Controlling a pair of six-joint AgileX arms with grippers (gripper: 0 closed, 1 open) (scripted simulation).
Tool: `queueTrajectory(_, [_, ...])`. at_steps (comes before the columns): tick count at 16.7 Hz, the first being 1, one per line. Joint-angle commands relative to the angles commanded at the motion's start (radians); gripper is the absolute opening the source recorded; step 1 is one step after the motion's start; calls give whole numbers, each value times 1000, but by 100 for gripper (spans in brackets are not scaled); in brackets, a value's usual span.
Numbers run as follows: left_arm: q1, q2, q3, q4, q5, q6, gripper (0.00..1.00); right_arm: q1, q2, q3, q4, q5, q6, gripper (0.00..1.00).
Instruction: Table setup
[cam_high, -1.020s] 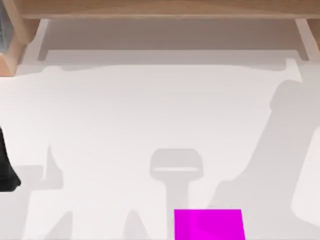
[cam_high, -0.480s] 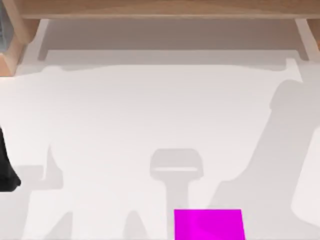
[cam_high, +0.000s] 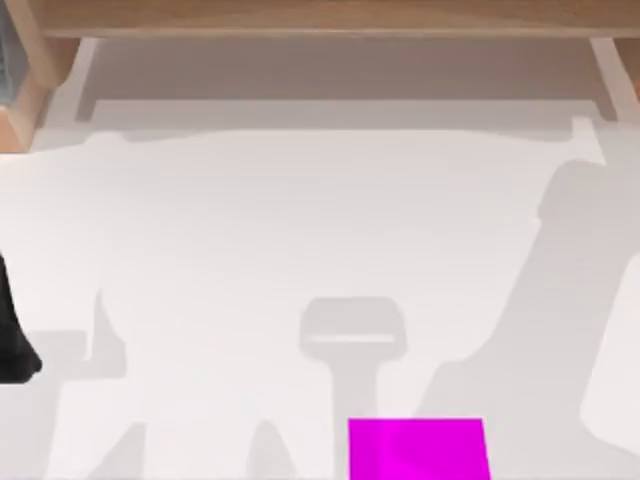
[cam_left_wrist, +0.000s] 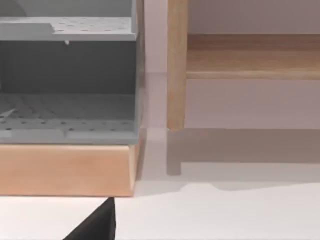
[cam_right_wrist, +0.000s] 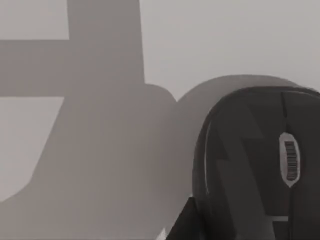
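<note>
The white table spreads out from the magenta pad, which lies flat at its near edge, probably as a target mat. In the right wrist view a black computer mouse rests on the tabletop, close below that arm's camera. Whether either gripper is open, I cannot tell. The wooden frame stands across the table from the pad.

Text: none can be read on anything.
Mouse: its scroll wheel bears fine ridged lines like a barcode, but no letters or numbers.
Pad: plain magenta, unmarked.
Table: plain white, unmarked.
Shelf: rows of dots, no writing.
</note>
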Motion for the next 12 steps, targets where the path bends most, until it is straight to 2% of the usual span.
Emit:
queueTrajectory(5, [0, 0, 0, 0, 0, 0, 100, -12, -126, -65, -12, 3, 126, 0])
queueTrajectory(9, [0, 0, 0, 0, 0, 0, 100, 10, -279, -174, 22, 5, 322, 0])
queueTrajectory(12, [0, 0, 0, 0, 0, 0, 100, 74, -405, -280, 73, 1, 494, 0])
